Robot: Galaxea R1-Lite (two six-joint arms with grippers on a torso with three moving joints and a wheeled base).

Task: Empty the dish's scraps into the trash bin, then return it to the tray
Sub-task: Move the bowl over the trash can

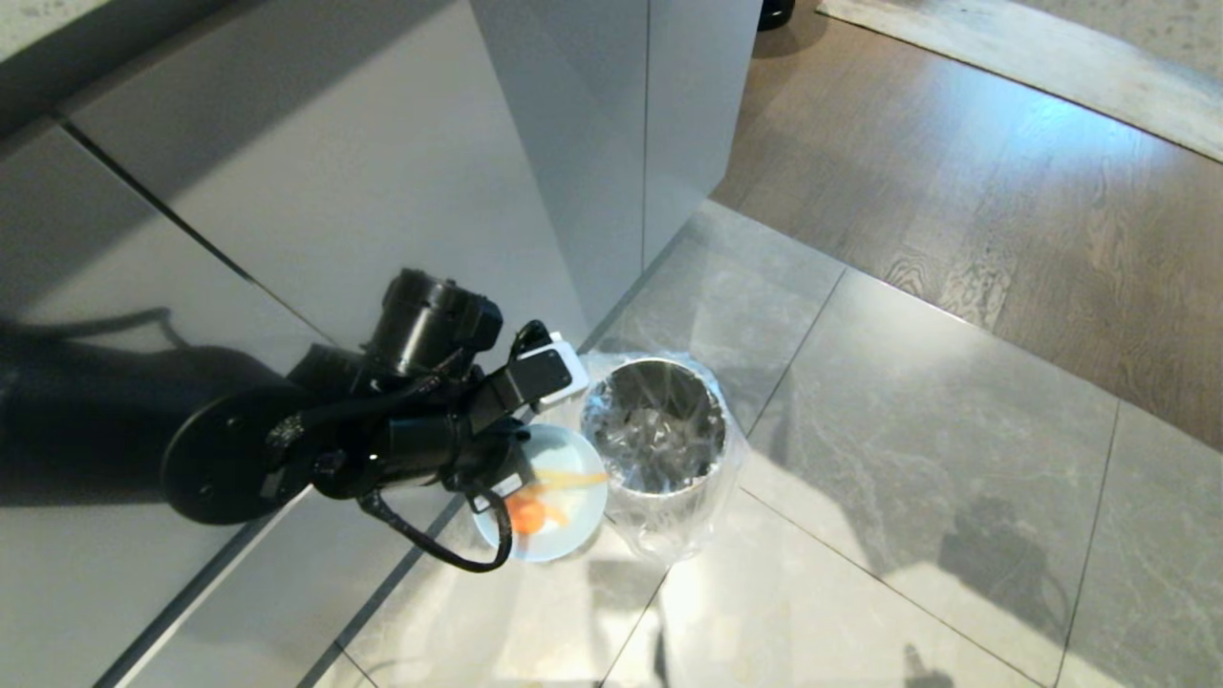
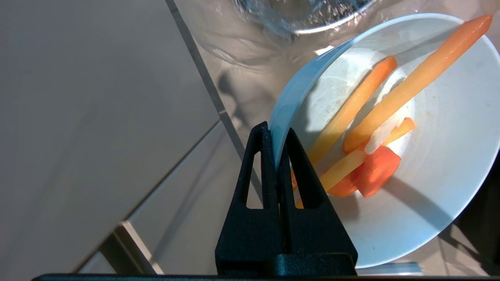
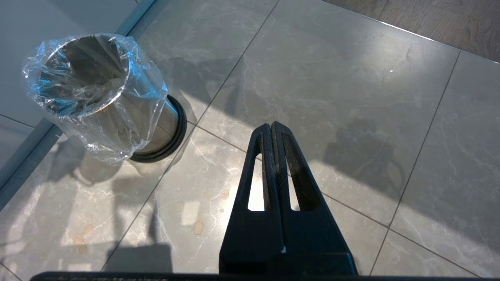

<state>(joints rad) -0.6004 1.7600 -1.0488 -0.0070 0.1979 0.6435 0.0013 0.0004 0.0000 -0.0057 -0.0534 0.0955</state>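
The left gripper (image 2: 276, 144) pinches the rim of the dish (image 2: 441, 164), one black finger (image 2: 259, 171) outside the wall and the other inside, the thin blue edge rising from the narrow gap between them. The dish, a glossy pale blue-white bowl, fills the right half of the left wrist frame, held clear of the floor. The scraps (image 2: 375, 128) lie in its hollow just beside the inner finger: long smooth yellow-orange sticks lying slantwise, a short white sliver, and chunky red-orange bits at their lower ends.

In the head view the left gripper (image 1: 492, 468) sits at lower centre below its black arm, with the dish (image 1: 564, 535) beside the bin (image 1: 659, 420), its rim close to the liner; the scraps (image 1: 535, 506) show as an orange spot and a pale stick. The bin is a shiny metal cylinder, open-topped, draped in crinkled clear plastic, standing on grey marbled tiles (image 1: 908, 430). Behind it rise smooth pale cabinet panels (image 1: 382, 162), with brown wood flooring (image 1: 1003, 191) at upper right.

The right gripper (image 3: 272, 132) hangs over the tiles with its fingers pressed together, holding nothing; the bin (image 3: 97, 89), on its black base, stands at that frame's upper left.
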